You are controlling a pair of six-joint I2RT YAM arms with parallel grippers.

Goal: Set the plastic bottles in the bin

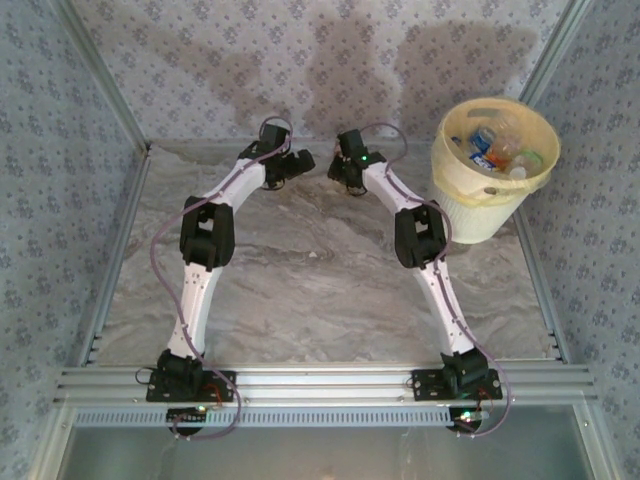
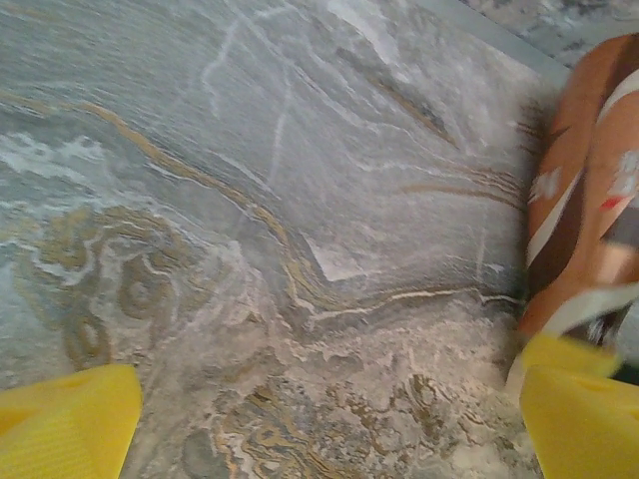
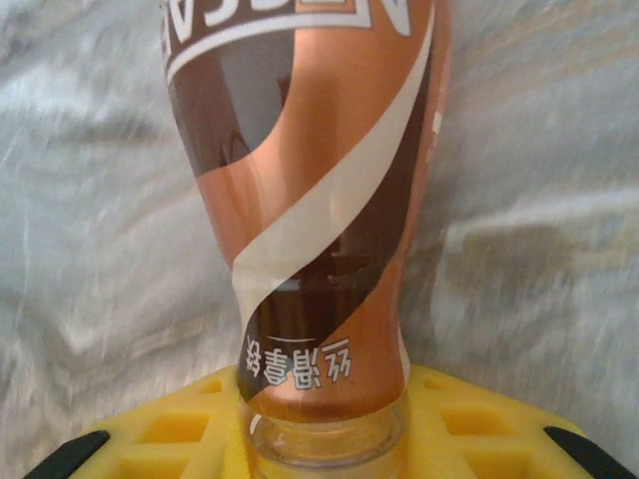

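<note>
A brown and copper labelled plastic bottle (image 3: 310, 200) juts out from my right gripper (image 3: 324, 444), whose yellow fingers (image 3: 160, 439) are shut on its clear neck. The same bottle (image 2: 584, 200) shows at the right edge of the left wrist view, next to one fingertip. My left gripper (image 2: 324, 419) stands wide open over bare marble, holding nothing. From above, the left gripper (image 1: 300, 162) and right gripper (image 1: 345, 178) face each other at the far middle of the table. The pale yellow bin (image 1: 480, 215) stands at the far right with several bottles (image 1: 497, 145) inside.
The marble-patterned table top (image 1: 320, 270) spreads between the arms. Patterned walls close in the back and both sides. An aluminium rail (image 1: 320, 380) carries the arm bases at the near edge.
</note>
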